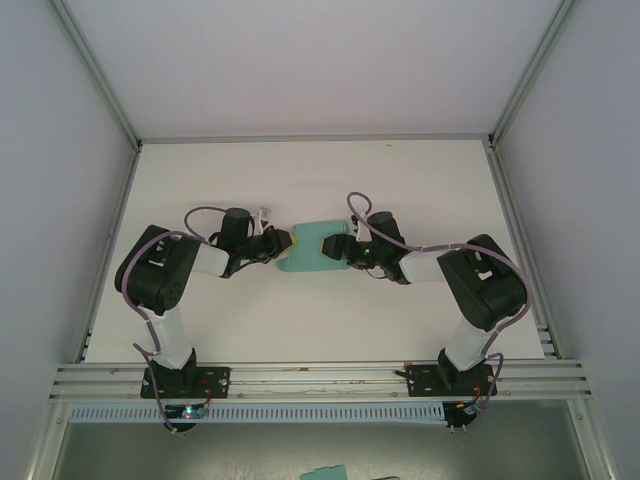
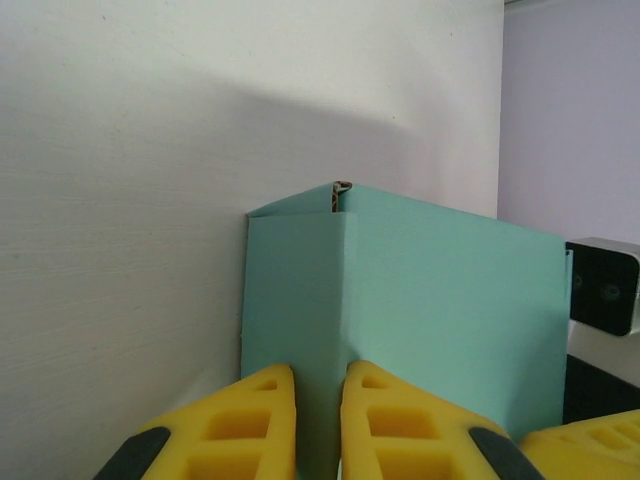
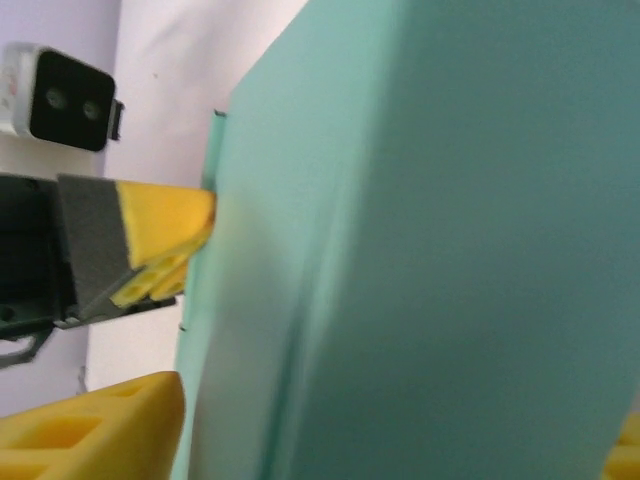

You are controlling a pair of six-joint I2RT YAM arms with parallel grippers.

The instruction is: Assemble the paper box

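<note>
- The left arm (image 1: 160, 272) reaches in from the left side of the white surface (image 1: 300, 180).
- The left hand (image 1: 282, 242) is clenched on the paper box (image 1: 315, 252). Its two yellow fingers (image 2: 250, 420) pinch a thin folded edge of the teal card at the box's left end. There is almost no gap between them.
- The paper box sits in the middle of the surface, between the two hands. It looks like a small box with its walls folded up. At one top corner a little seam shows where two flaps meet, and it does not look fully tight.
- The right hand (image 1: 352, 248) is at the box's right end. Its fingers stand wide apart, one on each side of the box. It is not clear if they press on the card or just sit beside it, so its grip cannot be told.
- The right arm (image 1: 485, 282) reaches in from the right side.
- The step in hand looks like closing up the box. One hand holds it steady while the other gets set to squeeze or tuck a side.
- The next move probably needs the right hand to close softly. The card is thin, so a hard squeeze could dent it. The left hand should hold firm so the box does not slide.
</note>
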